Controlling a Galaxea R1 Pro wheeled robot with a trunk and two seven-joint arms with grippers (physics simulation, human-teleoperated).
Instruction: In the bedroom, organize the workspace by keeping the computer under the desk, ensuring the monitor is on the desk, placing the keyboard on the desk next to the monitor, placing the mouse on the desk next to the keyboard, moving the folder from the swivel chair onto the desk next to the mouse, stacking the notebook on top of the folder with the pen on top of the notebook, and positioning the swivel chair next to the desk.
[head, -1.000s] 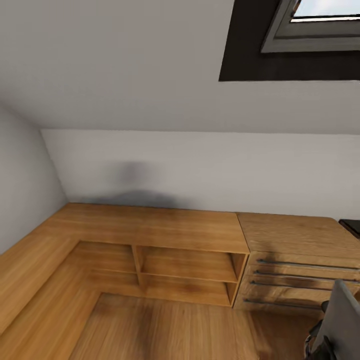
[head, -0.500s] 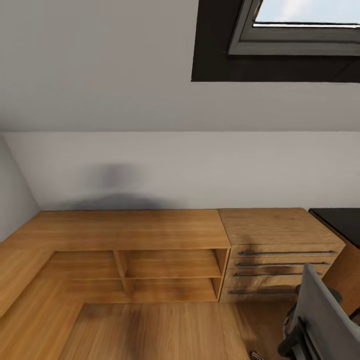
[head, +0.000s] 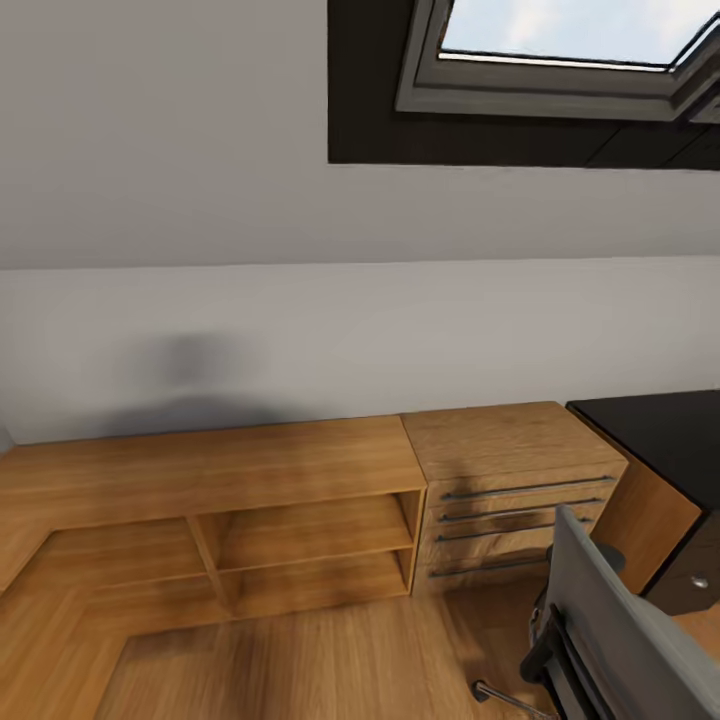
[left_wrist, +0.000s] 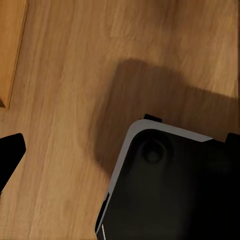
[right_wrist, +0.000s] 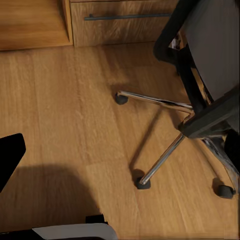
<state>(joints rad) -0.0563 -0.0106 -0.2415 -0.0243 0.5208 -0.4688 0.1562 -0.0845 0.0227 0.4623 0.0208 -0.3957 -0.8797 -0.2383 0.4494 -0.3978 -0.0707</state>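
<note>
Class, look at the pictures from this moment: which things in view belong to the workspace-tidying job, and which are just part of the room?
Belong to the job:
swivel chair
desk

Just part of the room:
wooden chest with bar handles
open wooden shelf unit
skylight window
wooden floor
</note>
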